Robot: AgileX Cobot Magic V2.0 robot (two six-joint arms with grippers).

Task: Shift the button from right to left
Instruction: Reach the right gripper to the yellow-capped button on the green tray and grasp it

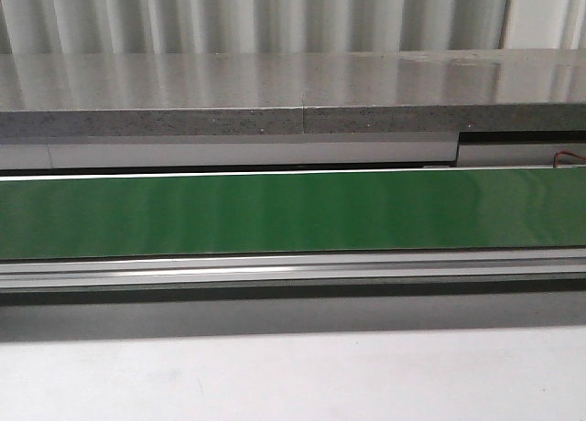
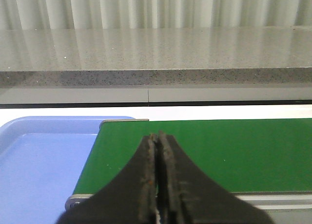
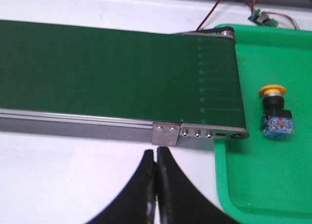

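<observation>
The button (image 3: 275, 112), a small blue block with an orange round cap, lies on its side in the green tray (image 3: 273, 185) at the right end of the green conveyor belt (image 3: 117, 73). My right gripper (image 3: 156, 153) is shut and empty over the white table, just in front of the belt's metal frame and well apart from the button. My left gripper (image 2: 157, 136) is shut and empty above the left end of the belt (image 2: 219, 151), beside a blue tray (image 2: 39, 165). Neither gripper nor the button shows in the front view.
The belt (image 1: 293, 212) runs across the front view with a grey stone ledge (image 1: 275, 96) behind it. A small circuit board with red and black wires (image 3: 261, 17) lies past the green tray's far edge. White table (image 3: 63, 175) lies in front of the belt.
</observation>
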